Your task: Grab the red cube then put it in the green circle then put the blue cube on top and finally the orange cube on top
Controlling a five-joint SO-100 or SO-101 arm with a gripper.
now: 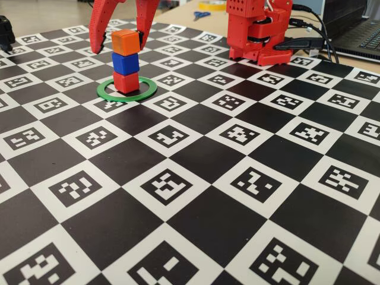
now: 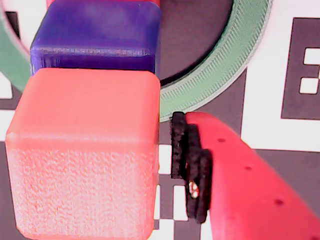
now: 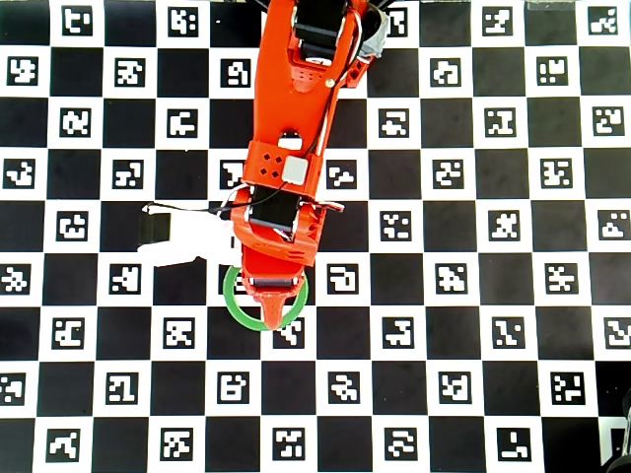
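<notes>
Overhead: cube stack hidden beneath arm (image 3: 286,187), green circle (image 3: 233,305) partly

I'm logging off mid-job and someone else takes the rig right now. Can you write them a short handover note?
Gripper: open, fingers either side of the orange cube, a visible gap at the pad in the wrist view, so it looks released.
Stack: red cube inside the green circle, blue cube on it, orange cube on top; roughly aligned in the fixed view.
Done: all three cubes placed.
Left: lift the arm straight up and clear without knocking the tower. The overhead view is blocked by the arm, so judge clearance from the fixed view.
</notes>
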